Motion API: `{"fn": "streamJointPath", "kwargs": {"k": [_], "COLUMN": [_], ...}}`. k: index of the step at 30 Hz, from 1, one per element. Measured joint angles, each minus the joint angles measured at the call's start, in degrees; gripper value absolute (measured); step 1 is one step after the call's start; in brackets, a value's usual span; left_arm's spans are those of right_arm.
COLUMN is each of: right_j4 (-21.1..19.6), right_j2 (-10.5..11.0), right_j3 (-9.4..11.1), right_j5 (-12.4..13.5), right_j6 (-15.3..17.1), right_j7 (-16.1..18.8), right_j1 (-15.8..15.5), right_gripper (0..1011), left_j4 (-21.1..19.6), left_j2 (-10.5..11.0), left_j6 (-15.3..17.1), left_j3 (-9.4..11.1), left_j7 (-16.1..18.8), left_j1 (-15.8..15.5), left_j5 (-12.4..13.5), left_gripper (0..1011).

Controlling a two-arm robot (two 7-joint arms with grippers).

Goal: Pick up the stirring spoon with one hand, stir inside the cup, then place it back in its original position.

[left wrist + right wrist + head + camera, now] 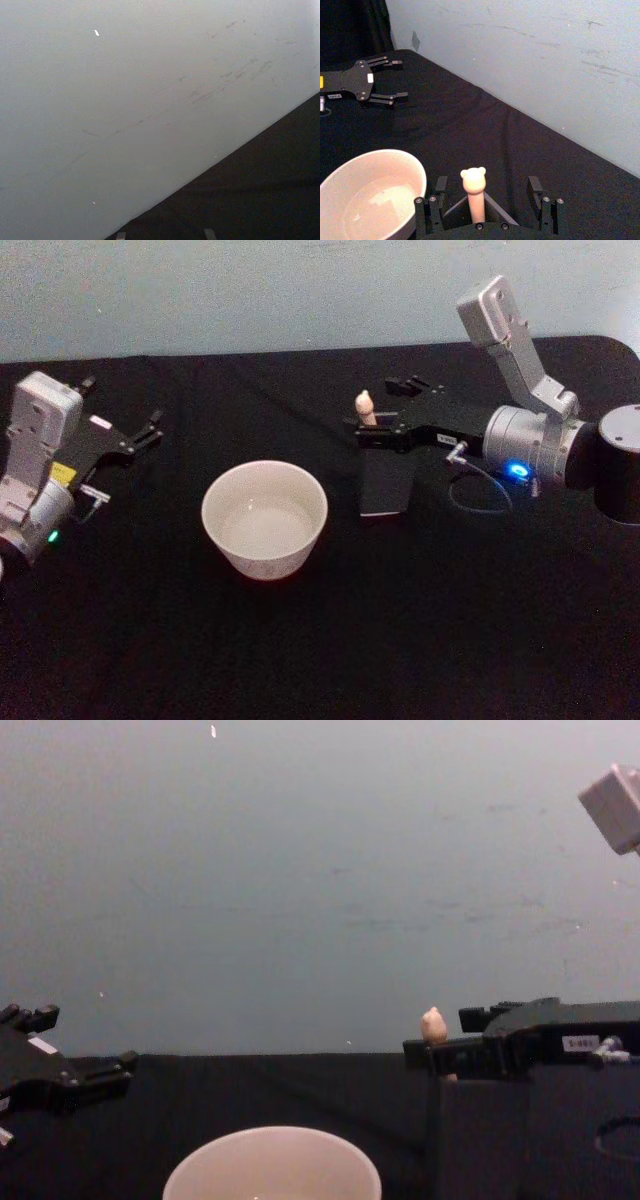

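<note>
Stirring spoon (366,407), pale beige knob-topped stick, upright in dark grey square holder (385,490). Black right gripper (376,410) straddles it, spread; I fear off-centre closing tips it. Black left gripper (120,408) parked far-left, spread.

**Surface notes: materials and finish**

My right gripper (385,410) is showing matt black fingers that look like plastic. The right arm (525,435) behind it is reading as silver-grey metal with a dull sheen. The stirring spoon (474,192) is presenting a smooth, pale beige handle with a satin finish; I cannot tell whether it is wood or plastic. The cup (262,565) is gleaming softly, smooth and glazed-looking. The holder box (385,490) is looking dark grey and dull. The tablecloth (485,130) is lying as matt black cloth, lightly creased. The wall (250,290) is showing pale matt paint, scuffed in places.
</note>
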Motion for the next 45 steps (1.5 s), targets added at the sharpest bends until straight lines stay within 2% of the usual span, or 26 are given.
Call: {"fn": "streamJointPath", "kwargs": {"k": [11, 14, 22, 23, 24, 25, 26, 31, 36, 37, 40, 45], "right_j4": [0.0, 0.0, 0.0, 0.0, 0.0, 0.0, 0.0, -0.1, -0.1, -0.1, -0.1, -0.1], "right_j2": [0.0, 0.0, 0.1, 0.1, 0.1, 0.1, 0.1, 0.1, 0.1, 0.1, 0.1, 0.1], "right_j3": [0.0, 0.0, 0.0, 0.0, 0.0, 0.0, 0.1, 0.1, 0.1, 0.1, 0.1, 0.1], "right_j5": [0.0, 0.0, 0.1, 0.1, 0.1, 0.1, 0.1, 0.1, 0.1, 0.1, 0.1, 0.1], "right_j6": [0.0, 0.0, 0.0, 0.0, 0.0, 0.0, 0.0, 0.0, 0.0, 0.0, 0.0, -0.1], "right_j7": [-0.1, -0.1, -0.1, -0.1, -0.1, -0.1, -0.1, -0.1, -0.1, -0.1, -0.1, -0.1], "right_j1": [-0.1, -0.1, -0.1, -0.1, -0.1, -0.1, -0.1, -0.1, -0.1, -0.1, -0.1, -0.1], "right_gripper": [1002, 976, 775, 718, 718, 659, 659, 478, 338, 273, 214, 214], "left_j4": [0.0, 0.0, 0.0, 0.0, 0.0, 0.0, 0.0, 0.0, 0.0, 0.0, 0.0, 0.0], "left_j2": [0.0, 0.0, 0.0, 0.0, 0.0, 0.0, 0.0, 0.0, 0.0, 0.0, 0.0, 0.0], "left_j6": [0.0, 0.0, 0.0, 0.0, 0.0, 0.0, 0.0, 0.0, 0.0, 0.0, 0.0, 0.0], "left_j3": [0.0, 0.0, 0.0, 0.0, 0.0, 0.0, 0.0, 0.0, 0.0, 0.0, 0.0, 0.0], "left_j7": [0.0, 0.0, 0.0, 0.0, 0.0, 0.0, 0.0, 0.0, 0.0, 0.0, 0.0, 0.0], "left_j1": [0.0, 0.0, 0.0, 0.0, 0.0, 0.0, 0.0, 0.0, 0.0, 0.0, 0.0, 0.0], "left_j5": [0.0, 0.0, 0.0, 0.0, 0.0, 0.0, 0.0, 0.0, 0.0, 0.0, 0.0, 0.0], "left_gripper": [1001, 1001, 1001, 1001, 1001, 1001, 1001, 1001, 1001, 1001, 1001, 1001]}}
